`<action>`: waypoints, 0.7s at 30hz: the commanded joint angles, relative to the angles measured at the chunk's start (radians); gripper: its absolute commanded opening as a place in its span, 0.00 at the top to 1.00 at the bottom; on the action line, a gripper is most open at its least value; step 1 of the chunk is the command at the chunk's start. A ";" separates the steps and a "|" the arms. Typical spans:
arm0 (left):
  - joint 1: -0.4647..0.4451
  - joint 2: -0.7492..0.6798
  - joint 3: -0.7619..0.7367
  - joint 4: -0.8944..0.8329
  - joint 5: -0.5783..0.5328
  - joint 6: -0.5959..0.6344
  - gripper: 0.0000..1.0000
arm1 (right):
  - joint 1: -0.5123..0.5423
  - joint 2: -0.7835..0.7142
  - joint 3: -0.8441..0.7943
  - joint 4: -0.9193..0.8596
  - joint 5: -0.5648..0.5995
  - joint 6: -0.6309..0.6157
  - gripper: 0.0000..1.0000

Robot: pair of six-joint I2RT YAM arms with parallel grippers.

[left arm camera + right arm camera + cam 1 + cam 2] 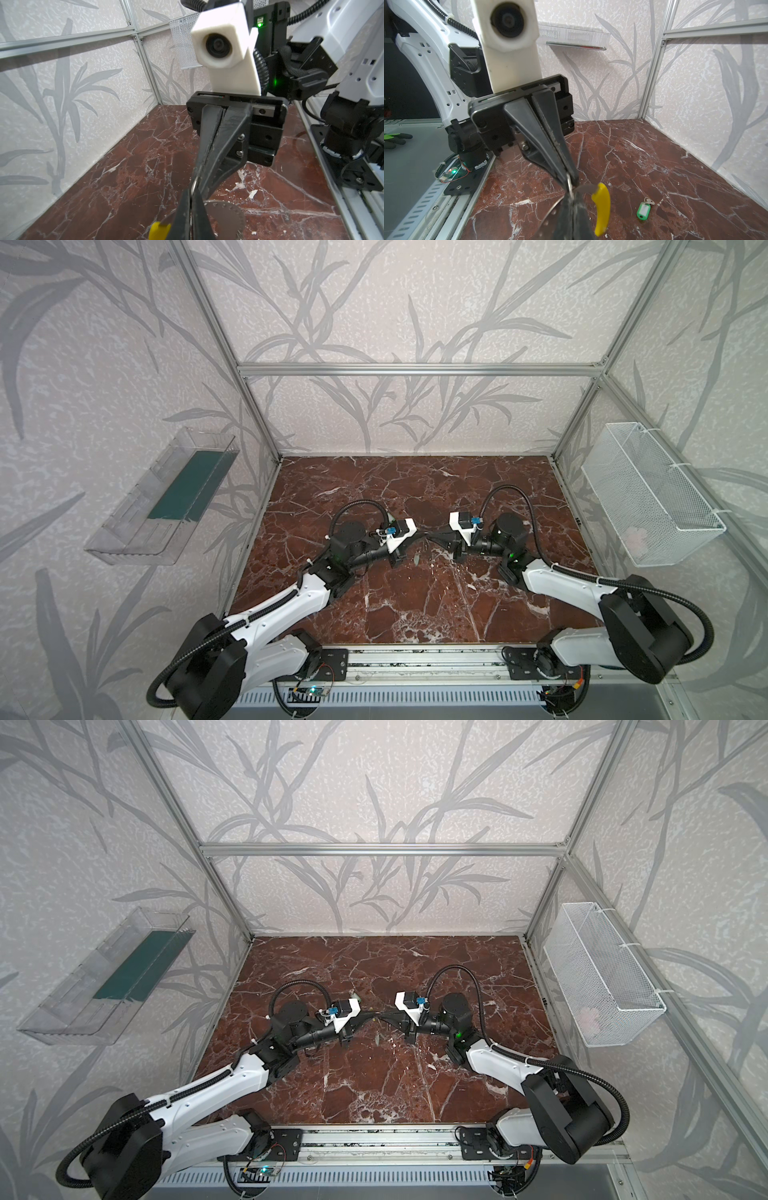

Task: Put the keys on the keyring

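Both grippers meet tip to tip above the middle of the table, in both top views. The keyring shows as a grey metal band (550, 209) with a yellow sleeve (602, 207), also seen in the left wrist view (159, 229). My right gripper (572, 194) is shut on the ring's thin metal. My left gripper (192, 191) is shut on it from the opposite side. One of the keys (643, 209), with a green tag, lies on the table beyond the grippers. Small pale flecks show just in front of them.
The floor is red marble (415, 605) with walls on three sides. A clear plastic shelf (166, 497) hangs on the left wall. A white wire basket (648, 493) hangs on the right wall. The rail with both arm bases (424, 668) runs along the front edge.
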 commanded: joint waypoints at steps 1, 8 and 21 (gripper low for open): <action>-0.006 0.013 0.036 0.023 0.046 -0.011 1.00 | 0.005 -0.026 0.036 0.011 -0.015 -0.015 1.00; -0.027 -0.021 0.178 -0.369 -0.073 0.235 1.00 | -0.005 -0.151 0.035 -0.311 0.166 -0.239 0.67; -0.136 0.045 0.447 -0.802 -0.310 0.544 1.00 | 0.007 -0.259 0.092 -0.516 0.217 -0.363 0.71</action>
